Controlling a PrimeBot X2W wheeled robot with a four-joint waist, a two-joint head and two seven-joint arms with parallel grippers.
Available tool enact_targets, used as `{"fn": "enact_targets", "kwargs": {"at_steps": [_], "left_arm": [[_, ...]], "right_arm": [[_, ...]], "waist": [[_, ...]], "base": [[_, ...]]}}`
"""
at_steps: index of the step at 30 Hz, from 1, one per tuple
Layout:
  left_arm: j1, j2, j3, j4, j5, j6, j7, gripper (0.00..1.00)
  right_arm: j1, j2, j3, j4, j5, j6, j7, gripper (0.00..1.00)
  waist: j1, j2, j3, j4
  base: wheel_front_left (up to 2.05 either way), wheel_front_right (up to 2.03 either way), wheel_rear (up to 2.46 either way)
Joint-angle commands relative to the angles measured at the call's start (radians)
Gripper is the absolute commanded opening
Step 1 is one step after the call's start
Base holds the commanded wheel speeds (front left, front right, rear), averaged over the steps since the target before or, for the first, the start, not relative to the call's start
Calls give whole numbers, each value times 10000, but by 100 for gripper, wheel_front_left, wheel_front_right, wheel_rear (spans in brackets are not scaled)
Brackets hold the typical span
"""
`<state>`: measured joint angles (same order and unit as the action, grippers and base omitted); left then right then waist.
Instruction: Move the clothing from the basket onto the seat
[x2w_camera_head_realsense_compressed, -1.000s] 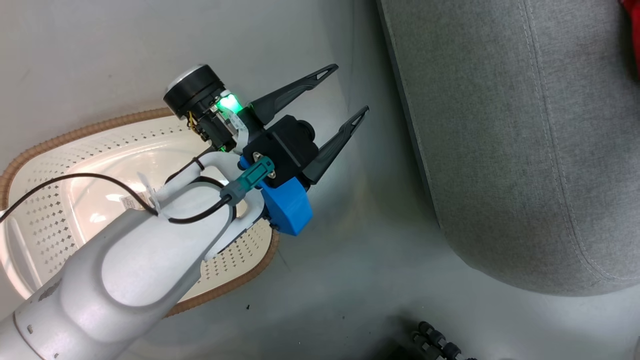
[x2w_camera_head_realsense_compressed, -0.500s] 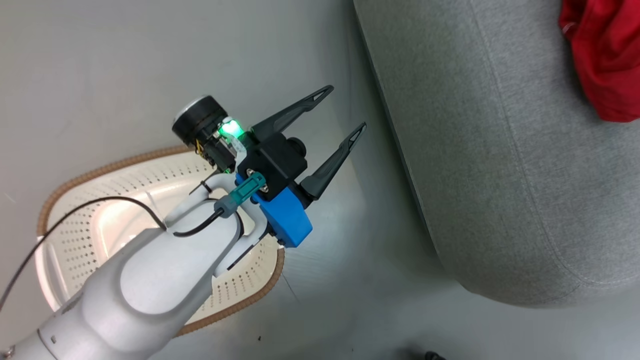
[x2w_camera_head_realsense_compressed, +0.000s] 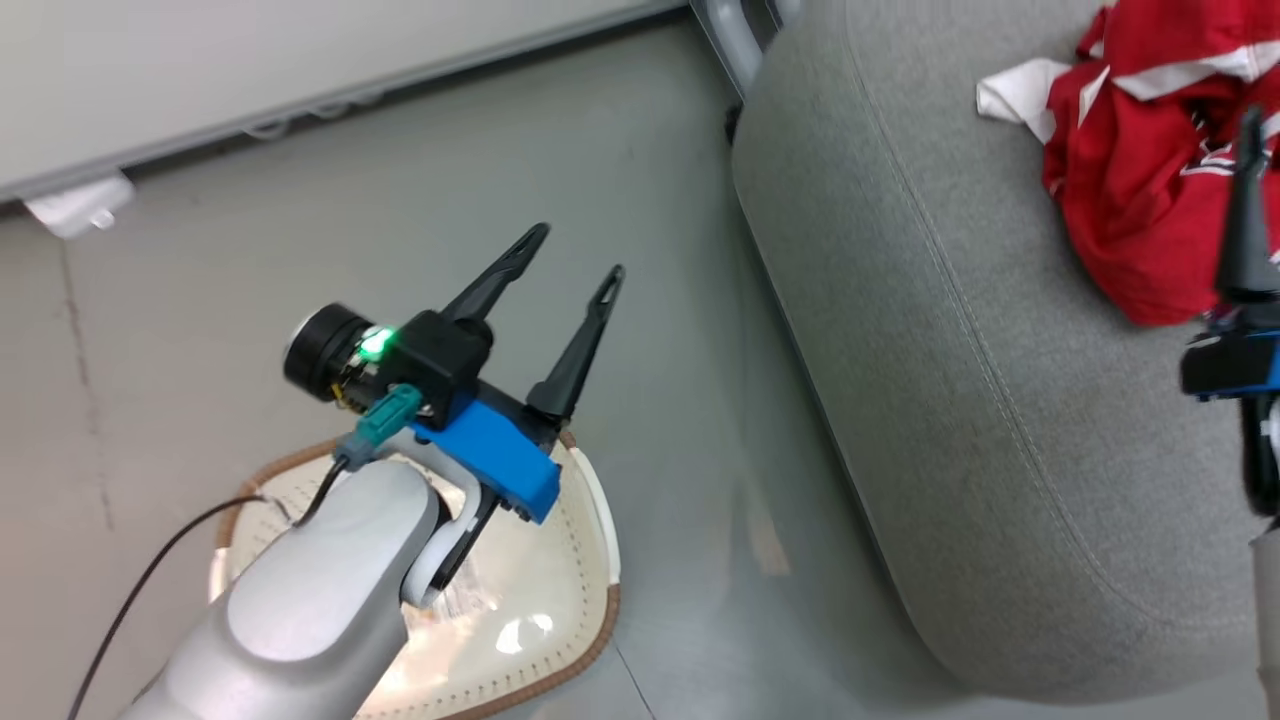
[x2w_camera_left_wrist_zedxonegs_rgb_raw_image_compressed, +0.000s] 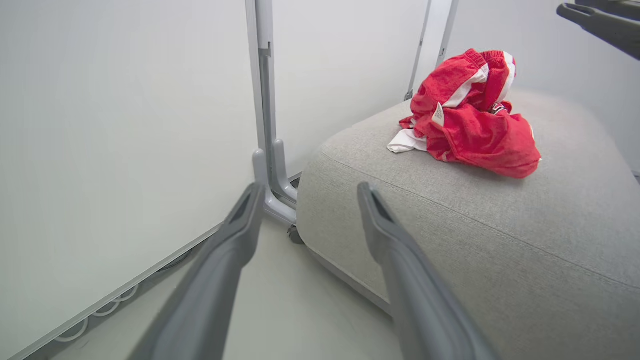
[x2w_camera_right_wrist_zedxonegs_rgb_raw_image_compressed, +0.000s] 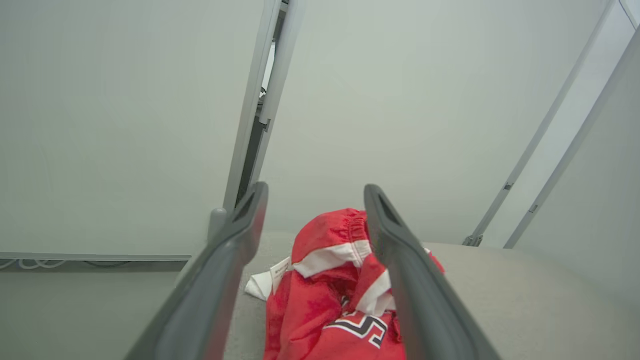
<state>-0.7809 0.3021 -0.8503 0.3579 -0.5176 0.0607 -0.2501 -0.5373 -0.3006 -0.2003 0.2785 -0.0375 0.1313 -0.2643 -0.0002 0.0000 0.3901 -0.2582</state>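
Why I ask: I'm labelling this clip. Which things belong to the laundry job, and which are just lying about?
Job: clothing, heaped on the seat; basket.
Just around: wall panel; metal frame post; cable loops under the panel.
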Motion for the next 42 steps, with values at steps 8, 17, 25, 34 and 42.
{"fn": "enact_targets", "kwargs": {"at_steps": [8,17,25,34,42], "left_arm": [[1570,-77,1895,-181,-152,531,-153,100],[3556,-414,4036,-821,553,513,-152,100],[5393,-1013,5453,-912,1117,138,-153,100],[6541,-1594,6631,-1149,1864,-447,-154,100],[7236,-2123,7562,-1088,2602,-1174,-154,100]], "right_arm": [[679,362,1838,-108,410,-12,2,100],[1414,931,3019,86,700,-11,2,100],[2819,1288,3002,185,1086,-11,2,100],[4008,1587,2525,158,1273,-11,2,100],[4898,1936,2010,5,1359,-11,2,100]], "waist": [[2,0,-1877,1511],[2,0,-2886,2444],[2,0,-3815,2980],[2,0,-4261,3185],[2,0,-4591,3220]], "base": [[0,0,0],[0,0,0],[0,0,0],[0,0,0],[0,0,0]]}}
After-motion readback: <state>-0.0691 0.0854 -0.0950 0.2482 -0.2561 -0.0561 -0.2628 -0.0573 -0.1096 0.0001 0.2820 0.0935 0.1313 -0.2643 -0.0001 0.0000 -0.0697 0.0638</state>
